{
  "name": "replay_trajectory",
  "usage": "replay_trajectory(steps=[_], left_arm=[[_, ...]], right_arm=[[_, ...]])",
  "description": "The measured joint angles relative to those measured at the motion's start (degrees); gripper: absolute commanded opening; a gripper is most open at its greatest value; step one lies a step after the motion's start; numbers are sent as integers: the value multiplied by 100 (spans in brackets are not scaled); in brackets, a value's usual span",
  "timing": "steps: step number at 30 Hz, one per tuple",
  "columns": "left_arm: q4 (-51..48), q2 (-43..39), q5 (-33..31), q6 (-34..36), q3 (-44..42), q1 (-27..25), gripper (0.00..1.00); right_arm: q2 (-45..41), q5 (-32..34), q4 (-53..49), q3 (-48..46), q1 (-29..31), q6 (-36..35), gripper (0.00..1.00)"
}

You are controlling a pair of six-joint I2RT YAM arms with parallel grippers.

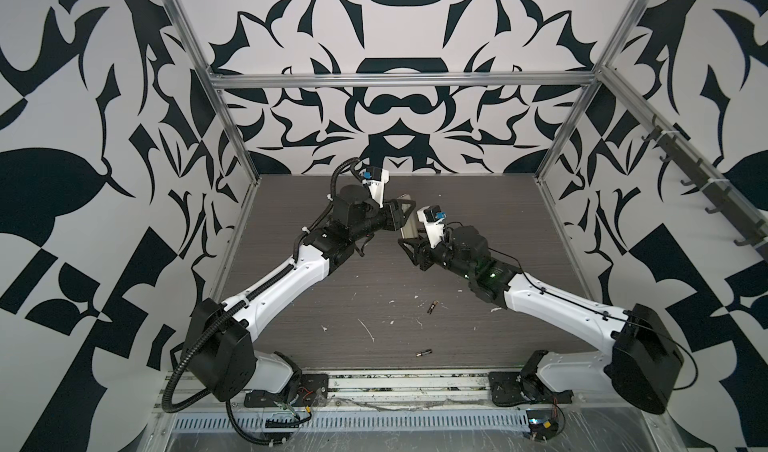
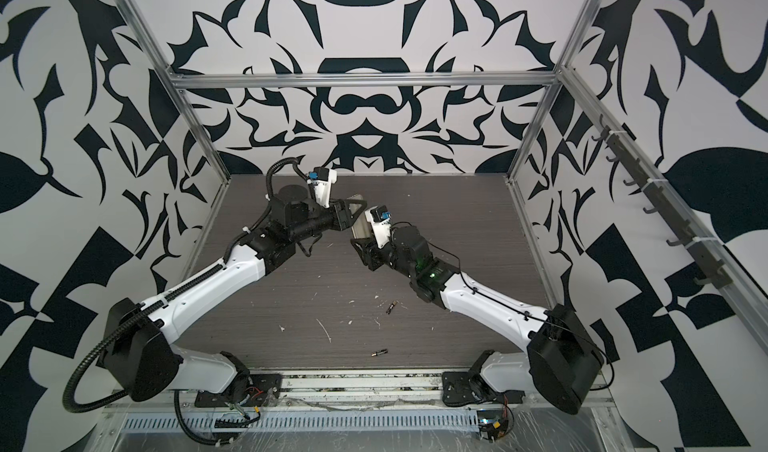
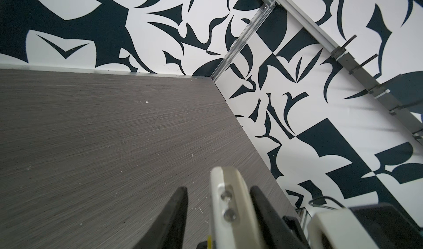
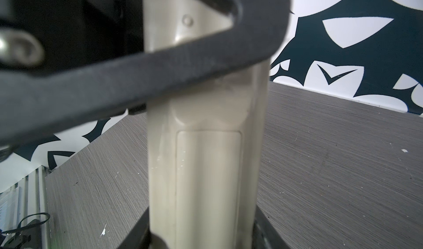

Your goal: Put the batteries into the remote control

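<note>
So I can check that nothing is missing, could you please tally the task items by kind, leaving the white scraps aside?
batteries: 2
remote control: 1
total: 3

A matt grey wood-grain finish is shown by the table top (image 1: pixel 374 271), which fills the lower centre of both top views. The remote control (image 4: pixel 206 103) is seen as smooth beige plastic with a faint sheen. The fingers (image 3: pixel 176 215) of the left gripper (image 3: pixel 217 188) are covered in a matt black, slightly grainy material. The frame bars (image 1: pixel 399 81) are made of brushed bare metal. The arm shells (image 1: pixel 286 283) are moulded in smooth white plastic. Shiny metal ends are carried by the batteries (image 1: pixel 432 307).
</note>
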Motion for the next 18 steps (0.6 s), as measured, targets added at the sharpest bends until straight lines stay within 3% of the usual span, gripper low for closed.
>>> replay_trajectory(steps=[17, 18], left_arm=[[-90, 0, -13, 4, 7, 0, 20], [-94, 0, -13, 2, 7, 0, 18]], right_arm=[[74, 133, 13, 0, 48, -153, 0], [74, 133, 9, 0, 48, -168, 4]])
